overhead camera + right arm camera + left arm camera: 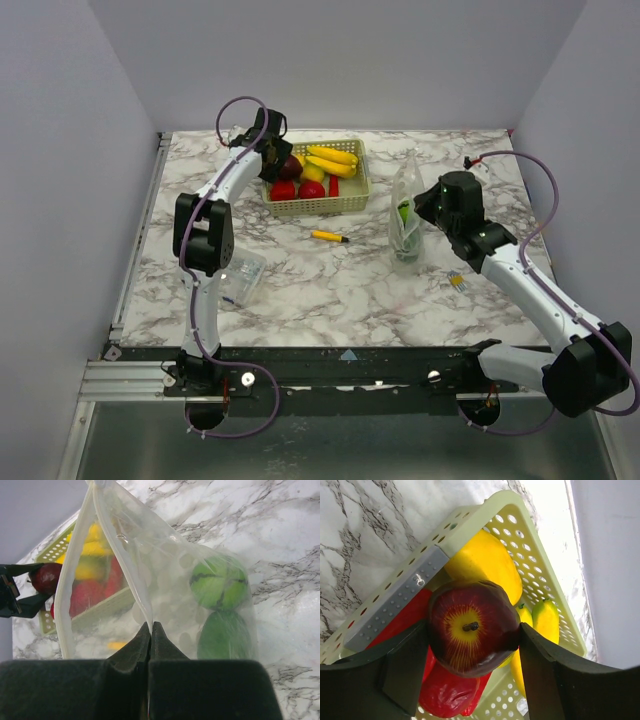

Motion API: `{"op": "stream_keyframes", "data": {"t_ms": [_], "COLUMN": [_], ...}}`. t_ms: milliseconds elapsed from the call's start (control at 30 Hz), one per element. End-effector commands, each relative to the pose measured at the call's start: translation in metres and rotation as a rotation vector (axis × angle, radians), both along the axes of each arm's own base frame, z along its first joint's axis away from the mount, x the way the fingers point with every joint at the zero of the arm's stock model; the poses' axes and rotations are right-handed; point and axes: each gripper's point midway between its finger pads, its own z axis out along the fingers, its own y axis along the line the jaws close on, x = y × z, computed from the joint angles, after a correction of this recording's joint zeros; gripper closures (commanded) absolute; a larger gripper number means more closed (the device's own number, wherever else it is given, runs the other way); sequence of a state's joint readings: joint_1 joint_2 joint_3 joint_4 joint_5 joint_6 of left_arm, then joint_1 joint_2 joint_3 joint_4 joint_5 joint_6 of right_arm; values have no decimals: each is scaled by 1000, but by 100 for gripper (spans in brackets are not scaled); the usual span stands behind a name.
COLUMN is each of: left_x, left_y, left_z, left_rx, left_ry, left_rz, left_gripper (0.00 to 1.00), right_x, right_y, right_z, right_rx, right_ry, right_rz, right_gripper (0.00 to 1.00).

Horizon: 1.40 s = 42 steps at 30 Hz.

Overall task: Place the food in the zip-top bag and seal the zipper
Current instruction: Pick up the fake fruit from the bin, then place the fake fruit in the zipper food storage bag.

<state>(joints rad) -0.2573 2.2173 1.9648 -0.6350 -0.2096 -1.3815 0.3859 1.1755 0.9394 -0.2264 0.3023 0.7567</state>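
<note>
My left gripper [275, 150] [474, 630] is down in the yellow-green basket [315, 207], its jaws closed against both sides of a dark-red apple [470, 625]. Around the apple lie a yellow fruit [482, 562], red pieces [445, 692] and bananas [332, 158]. My right gripper [418, 208] [151, 625] is shut on one edge of the clear zip-top bag [405, 215] [150, 560], holding it upright right of the basket, mouth up. Inside the bag sit a striped green watermelon [218, 582] and another green piece [222, 635]. I can make out the zipper strip.
A thin yellow-and-black stick [329, 236] lies in front of the basket. A flat clear packet [240, 275] rests near the left arm. A small yellowish item [456, 282] lies by the right arm. Grey walls close in the table on three sides.
</note>
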Motion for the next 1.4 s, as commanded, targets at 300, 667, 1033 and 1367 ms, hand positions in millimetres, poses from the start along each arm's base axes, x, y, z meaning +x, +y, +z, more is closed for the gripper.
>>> {"op": "stream_keyframes", "data": {"t_ms": [300, 667, 1033, 1367], "left_x": [-79, -205, -249, -208], "left_y": [-72, -165, -219, -234], "left_z": [106, 223, 253, 184], "left_rx": [58, -316, -444, -356], "left_ry": [-195, -764, -837, -684], "left_rz": [-430, -1291, -1472, -1348], "left_gripper": [62, 73, 79, 84], "right_x": [19, 5, -2, -5], "right_y": [-5, 43, 56, 50], "right_z": [24, 9, 16, 33], "right_rx": [-360, -227, -116, -58], "right_ry": [-35, -59, -76, -101], "right_rz": [188, 432, 459, 386], "right_gripper": [99, 99, 99, 99]}}
